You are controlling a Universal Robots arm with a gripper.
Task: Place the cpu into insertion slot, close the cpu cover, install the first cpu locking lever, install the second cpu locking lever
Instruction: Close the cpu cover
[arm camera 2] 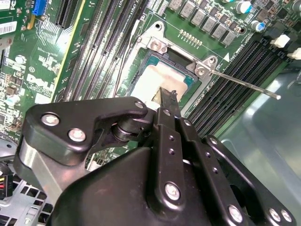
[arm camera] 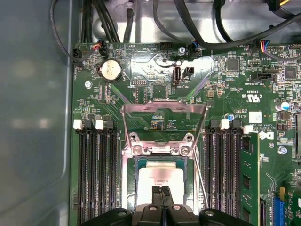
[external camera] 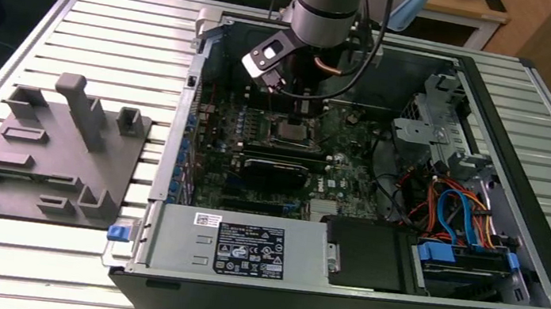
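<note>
Closed pincer (arm camera: pixel 162 189), cpu (arm camera: pixel 156 175) partly hidden beneath

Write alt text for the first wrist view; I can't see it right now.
The shut gripper hangs over the cpu, which lies in the insertion slot on the green circuit board. The cpu cover stands raised open beside the slot, with black memory slots on both sides.

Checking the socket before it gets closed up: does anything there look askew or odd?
Nothing looks damaged. The cpu lies square in the slot, with the gripper shut just over it. The cover stands open, and one thin lever juts free across the memory slots in the second wrist view, unlatched rather than bent.
</note>
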